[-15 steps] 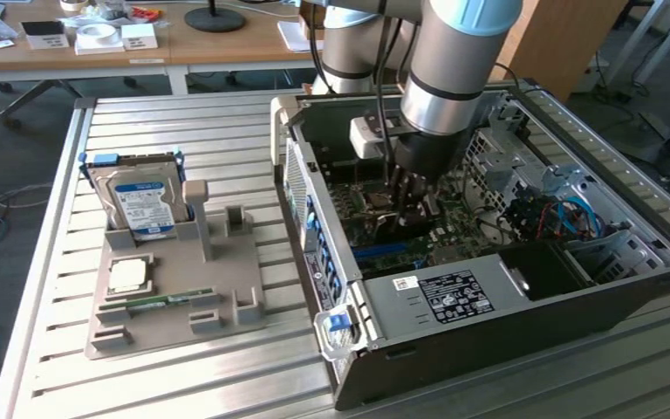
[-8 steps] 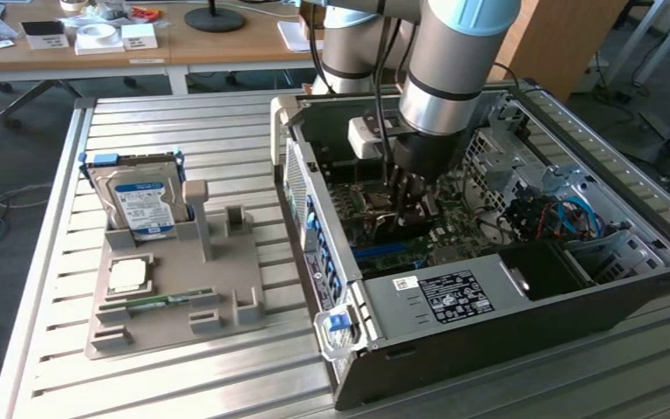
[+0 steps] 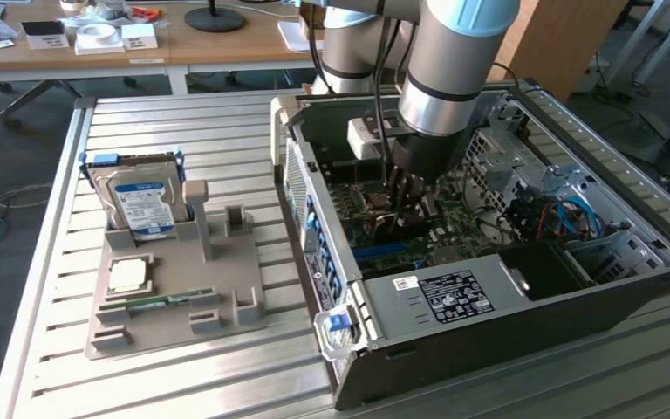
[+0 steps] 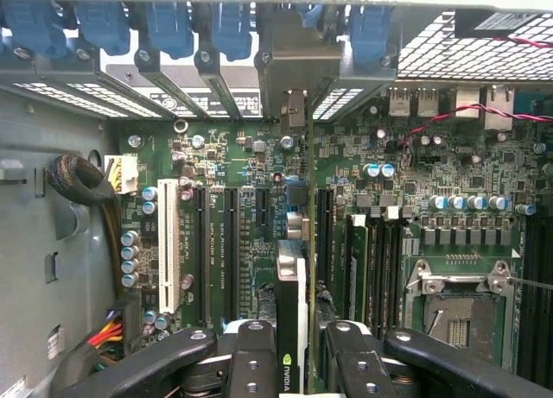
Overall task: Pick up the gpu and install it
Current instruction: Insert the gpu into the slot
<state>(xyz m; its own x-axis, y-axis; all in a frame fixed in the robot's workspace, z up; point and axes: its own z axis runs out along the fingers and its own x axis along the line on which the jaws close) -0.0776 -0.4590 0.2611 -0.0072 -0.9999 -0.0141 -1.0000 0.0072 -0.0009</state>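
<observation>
- Wrist view shows the pincer (image 4: pixel 298 363) clamped on the gpu (image 4: pixel 292 281). It has 2 black fingers (image 4: pixel 251 359), 1 pressed on each flat side of the card.
- The gpu is seen on its thin edge. It is inside the computer case (image 3: pixel 522 323), over the green motherboard (image 4: pixel 251 156), and it runs the same way as the long slots (image 4: pixel 232 243).
- Its metal end bracket (image 4: pixel 298 70) is close to the back wall of the case, among the blue clips (image 4: pixel 168 27).
- I cannot tell if the card's lower edge touches a slot or is just over it.
- Exterior view: the arm reaches down into the open case, which lies on its side on the ribbed counter (image 3: pixel 195 375).
- At about 9 o'clock from the case sits a grey holder tray (image 3: pixel 172 327). A hard drive (image 3: pixel 137 205) stands in it, and a small RAM stick (image 3: pixel 154 303) lies in it.
- My guess is that the gpu is light and stiff, but thin and easy to hurt. It should not bend, but a hard squeeze could break the tiny parts on it.
- The best place to hold it looks like the top edge near the middle, with the flat sides between the fingers, as it is held now. That keeps the card upright and keeps the fingers off the edge that goes into the slot.
</observation>
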